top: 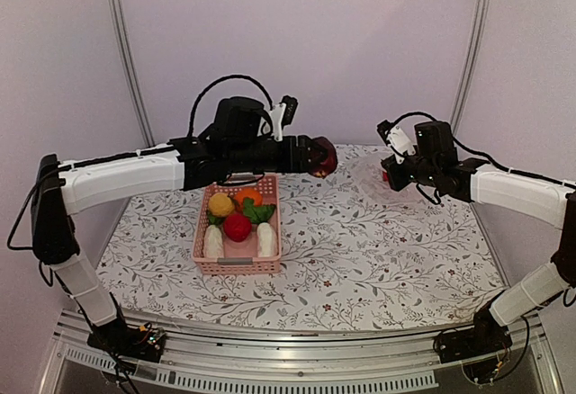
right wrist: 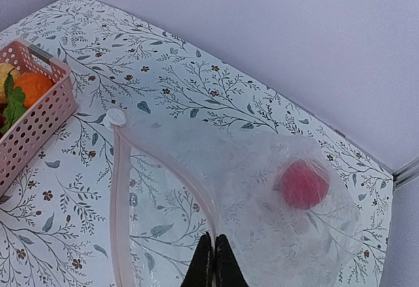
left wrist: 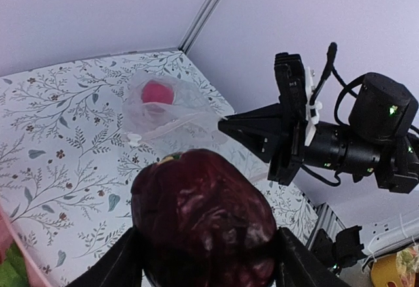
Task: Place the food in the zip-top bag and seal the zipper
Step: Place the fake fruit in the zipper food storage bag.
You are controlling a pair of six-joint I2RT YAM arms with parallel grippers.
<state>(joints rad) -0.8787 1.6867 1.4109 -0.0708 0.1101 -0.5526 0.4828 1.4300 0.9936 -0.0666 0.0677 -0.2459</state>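
Top view: left pincer (top: pixel 322 156) raised above the table (top: pixel 378 250), clamped on a dark maroon toy fruit (top: pixel 325 156), just past the far right corner of the pink basket (top: pixel 238 263). In the basket: yellow piece (top: pixel 220 203), orange piece (top: pixel 248 196), red piece (top: pixel 237 226), two white oblong pieces (top: pixel 213 241). Right pincer (top: pixel 389 167) closed, at the far right of the table, over the faint clear bag (top: pixel 364 174).

Left wrist view: maroon fruit gripped between both fingers (left wrist: pixel 118 264). Bag (left wrist: pixel 163 107) on the table beyond, a red piece (left wrist: pixel 157 93) inside. Right arm's pincer (left wrist: pixel 226 126) pointed and shut, at the bag's edge.

Right wrist view: fingertips (right wrist: pixel 215 261) pressed together, pinching the bag's mouth edge. Zipper (right wrist: pixel 118 189) a pale pink strip, curved, mouth standing open. Red piece (right wrist: pixel 304 183) deep inside the bag (right wrist: pixel 275 221). Basket corner (right wrist: pixel 39 113) at left, well apart from the bag.
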